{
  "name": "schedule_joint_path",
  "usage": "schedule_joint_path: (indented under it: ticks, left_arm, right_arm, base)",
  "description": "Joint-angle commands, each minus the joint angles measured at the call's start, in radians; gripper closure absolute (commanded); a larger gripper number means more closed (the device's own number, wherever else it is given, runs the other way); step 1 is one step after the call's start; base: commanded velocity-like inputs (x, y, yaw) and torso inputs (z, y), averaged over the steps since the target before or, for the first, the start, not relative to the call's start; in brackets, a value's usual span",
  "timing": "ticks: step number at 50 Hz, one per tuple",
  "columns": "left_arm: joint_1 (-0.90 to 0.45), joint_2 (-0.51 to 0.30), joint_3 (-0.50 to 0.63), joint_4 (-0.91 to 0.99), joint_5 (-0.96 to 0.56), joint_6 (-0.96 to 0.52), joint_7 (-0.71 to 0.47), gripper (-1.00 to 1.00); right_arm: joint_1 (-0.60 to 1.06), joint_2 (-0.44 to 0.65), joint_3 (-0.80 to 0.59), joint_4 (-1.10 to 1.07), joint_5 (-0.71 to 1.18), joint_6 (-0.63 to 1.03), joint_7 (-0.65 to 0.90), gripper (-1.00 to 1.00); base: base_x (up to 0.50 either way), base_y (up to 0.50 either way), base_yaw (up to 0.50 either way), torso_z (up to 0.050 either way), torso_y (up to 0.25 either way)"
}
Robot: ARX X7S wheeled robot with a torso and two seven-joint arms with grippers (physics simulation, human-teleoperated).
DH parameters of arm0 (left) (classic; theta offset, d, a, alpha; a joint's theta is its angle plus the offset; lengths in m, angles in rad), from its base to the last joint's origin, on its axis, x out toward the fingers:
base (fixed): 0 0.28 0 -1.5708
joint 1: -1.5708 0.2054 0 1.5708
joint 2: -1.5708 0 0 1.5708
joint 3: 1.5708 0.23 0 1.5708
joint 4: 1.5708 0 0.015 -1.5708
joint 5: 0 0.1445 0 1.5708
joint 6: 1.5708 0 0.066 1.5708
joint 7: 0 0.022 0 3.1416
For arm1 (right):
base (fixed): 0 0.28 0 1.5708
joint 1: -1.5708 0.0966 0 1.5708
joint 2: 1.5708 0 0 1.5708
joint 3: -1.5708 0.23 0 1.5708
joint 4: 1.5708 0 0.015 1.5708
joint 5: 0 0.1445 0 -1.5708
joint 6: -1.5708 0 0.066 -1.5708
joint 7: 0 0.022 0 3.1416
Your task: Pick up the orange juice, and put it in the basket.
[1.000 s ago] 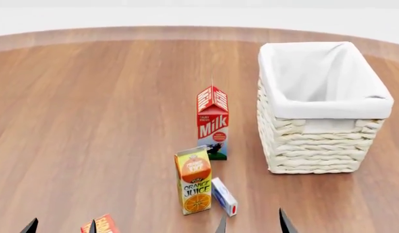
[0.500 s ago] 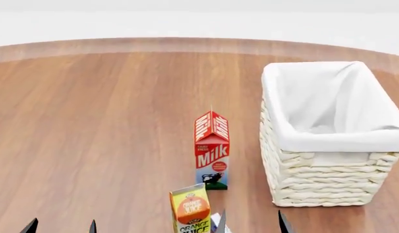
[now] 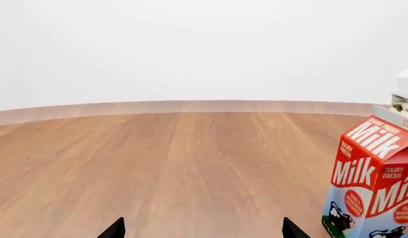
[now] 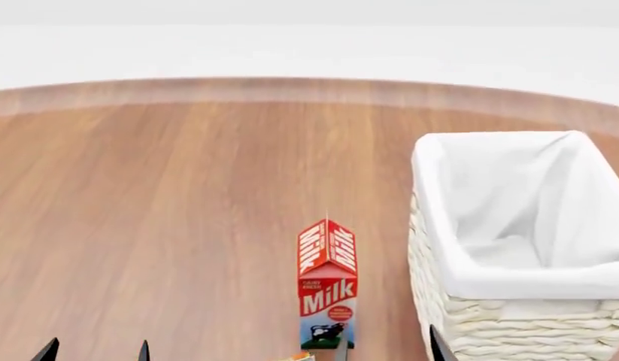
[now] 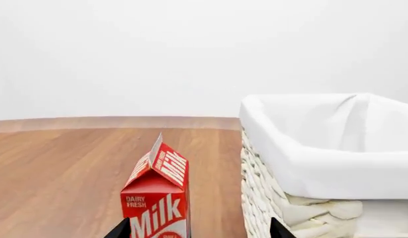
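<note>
Orange juice [image 4: 299, 356]: only a sliver of its top is visible at the head view's bottom edge, just in front of the upright milk carton [image 4: 327, 284]. Basket [image 4: 459, 331] stands on the wooden surface [image 4: 168, 226], beside the milk. Left pincer [image 4: 96, 352] and right pincer [image 4: 387, 347]: tips spread wide, holding nothing.

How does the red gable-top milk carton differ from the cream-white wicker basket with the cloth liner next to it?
The red gable-top milk carton is narrow and closed at its peaked top; the cream-white wicker basket is far wider and open-topped, its liner showing nothing inside as far as can be seen. The carton is glossy red printed card with white "Milk" lettering; the basket is pale woven wicker with plain white cloth over its rim. Both stand upright on the wooden table, apart from each other.
</note>
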Motion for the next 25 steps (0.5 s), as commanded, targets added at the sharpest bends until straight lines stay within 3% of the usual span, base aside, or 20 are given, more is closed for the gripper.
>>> schedule_joint_path:
  ticks: [1,9,25]
  left_arm:
    - [-0.001,-0.005,0.007,0.000,-0.005,0.002,-0.006,-1.00]
    - [-0.002,-0.009,0.011,-0.001,-0.009,0.003,-0.010,-1.00]
    - [-0.003,-0.015,0.019,-0.001,-0.015,0.005,-0.018,-1.00]
  right_arm:
    - [0.001,0.005,-0.010,0.015,0.001,-0.013,0.005,-1.00]
    - [0.003,0.006,-0.014,0.018,0.000,-0.025,0.011,-1.00]
    - [-0.079,0.041,-0.046,-0.138,0.013,0.034,0.019,-1.00]
  base:
    - [0.28,0.00,0.00,0.000,0.000]
    - [0.25,0.00,0.00,0.000,0.001]
    - [0.00,0.00,0.00,0.000,0.000]
